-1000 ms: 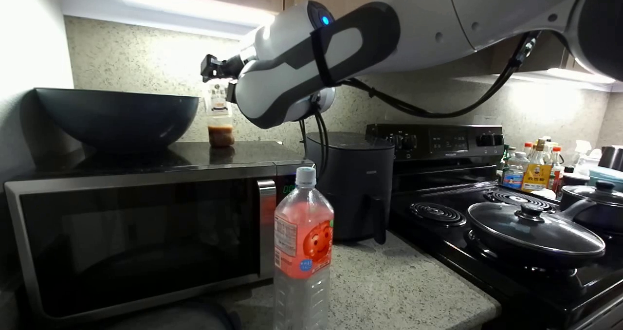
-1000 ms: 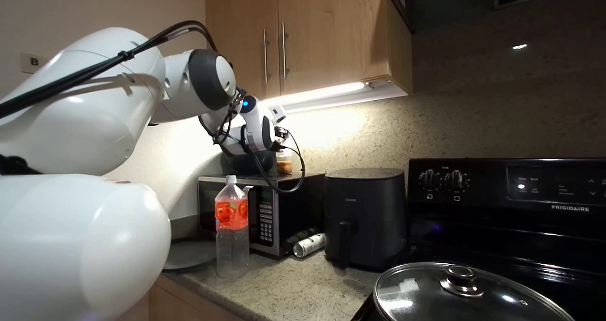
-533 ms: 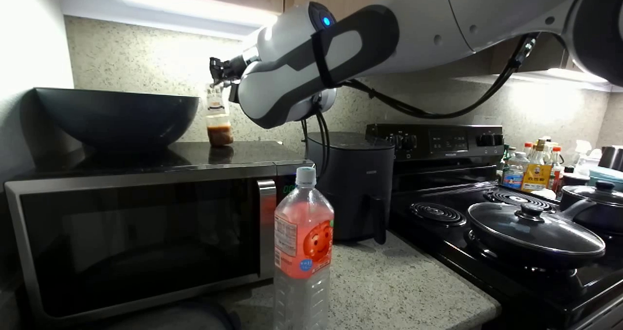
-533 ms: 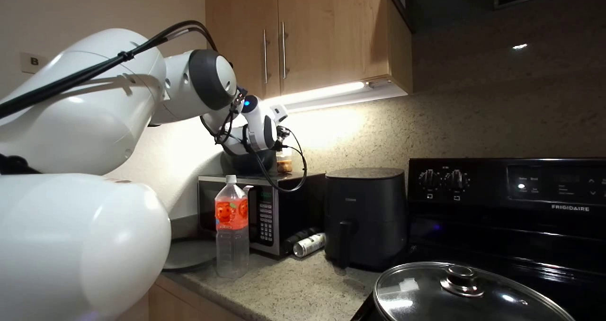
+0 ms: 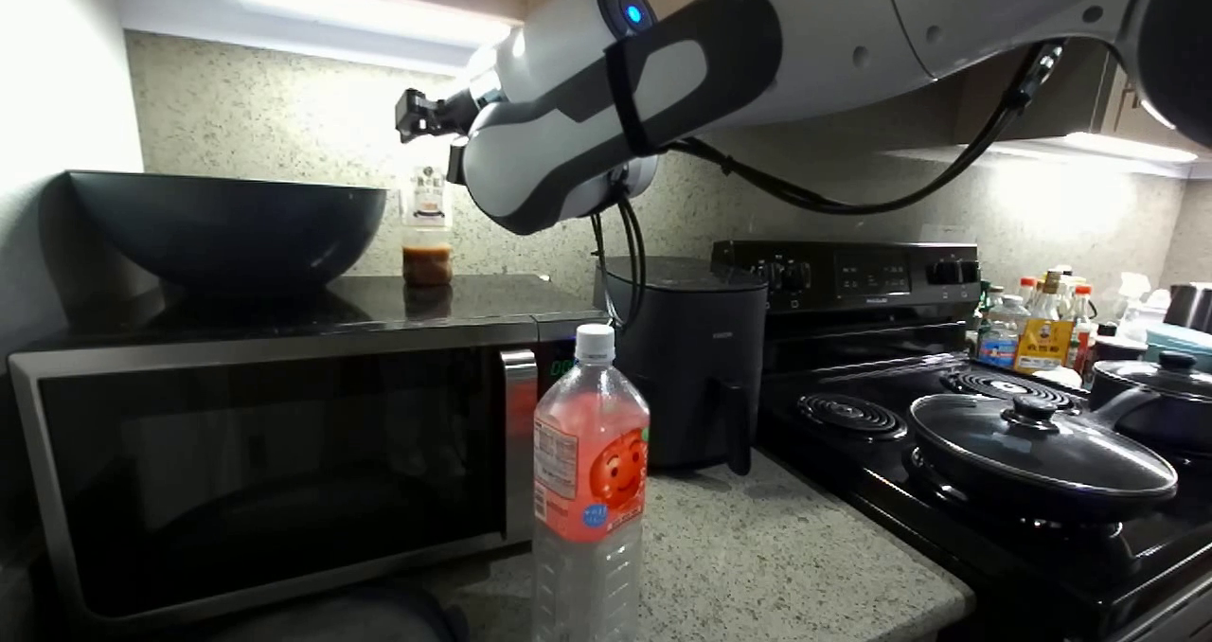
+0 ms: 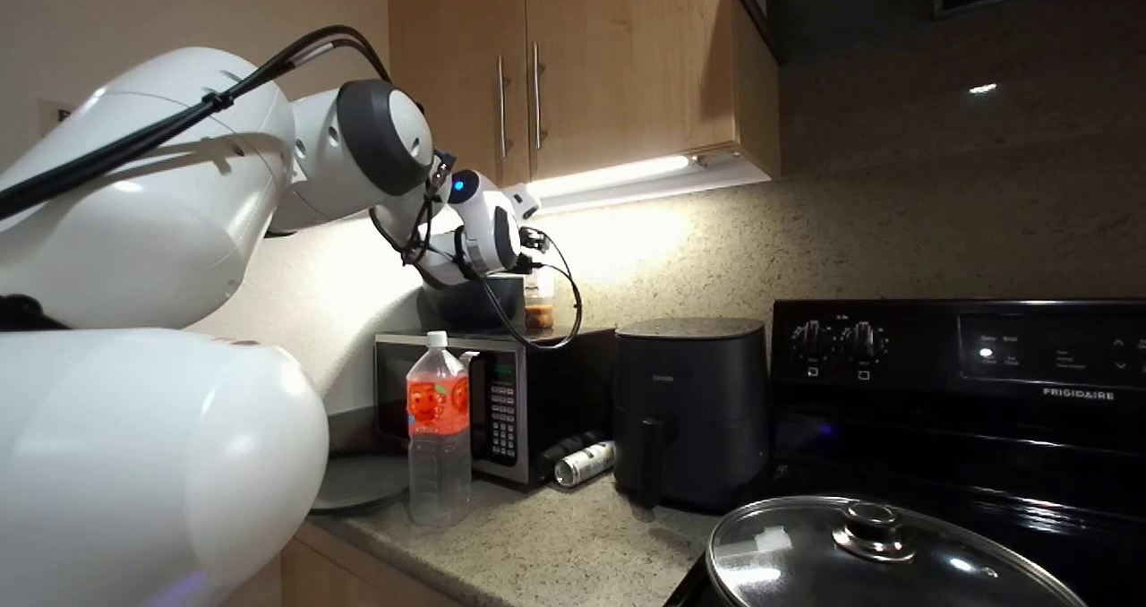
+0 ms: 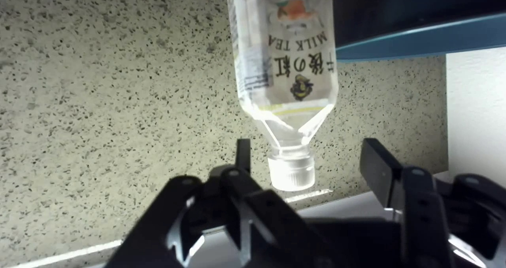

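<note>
My gripper (image 7: 307, 151) is open and empty, with its two black fingers spread wide in the wrist view. A clear milk tea bottle (image 7: 290, 50) with a white cap (image 7: 291, 173) shows upside down there, its cap seen between the fingers without touching them. In an exterior view the gripper (image 5: 417, 116) is above the bottle (image 5: 427, 265), which stands upright on the microwave (image 5: 492, 292) with brown liquid at its bottom. In an exterior view the gripper (image 6: 537, 240) is again above the bottle (image 6: 538, 314). A large dark bowl (image 5: 227, 230) stands beside the bottle.
A tall bottle with a red label (image 5: 592, 472) stands in front of the microwave. A black air fryer (image 6: 689, 410) is beside it. A light strip and wooden cabinet (image 6: 627, 61) hang above. A lidded pan (image 5: 1042, 453) sits on the stove.
Half a second ago the gripper was lower, at the bottle's top, and the bottle leaned slightly. Now the gripper and arm are higher, and the bottle stands upright.
</note>
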Robot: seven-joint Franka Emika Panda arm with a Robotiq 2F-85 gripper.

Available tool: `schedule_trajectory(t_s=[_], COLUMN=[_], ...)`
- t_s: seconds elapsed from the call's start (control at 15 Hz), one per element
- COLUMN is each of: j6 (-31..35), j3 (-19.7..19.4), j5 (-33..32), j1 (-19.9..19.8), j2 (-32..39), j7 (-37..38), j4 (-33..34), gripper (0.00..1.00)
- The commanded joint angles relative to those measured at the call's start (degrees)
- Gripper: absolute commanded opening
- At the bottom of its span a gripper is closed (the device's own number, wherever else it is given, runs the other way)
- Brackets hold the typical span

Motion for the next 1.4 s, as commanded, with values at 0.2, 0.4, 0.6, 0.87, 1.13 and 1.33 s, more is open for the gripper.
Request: schedule_trajectory(t_s=[0.2,0.4,0.6,0.87,1.13,1.33], j6=[1.5,-0.3,-1.0,0.3,-0.2,-0.5], j3=[-8.0,-9.1,-9.1,-9.4,-11.2,-12.2], j5=[0.0,0.9,1.4,2.7,4.5,5.1], j1=[5.3,5.8,5.6,4.7,4.3,4.0], j2=[0.3,1.9,3.2,7.0,10.8,12.5], j7=[0.4,1.2,1.6,3.3,6.0,7.1], j4=[0.2,1.5,2.2,5.9,11.0,13.3], gripper=[1.00,1.00,1.00,1.00,1.00,0.74])
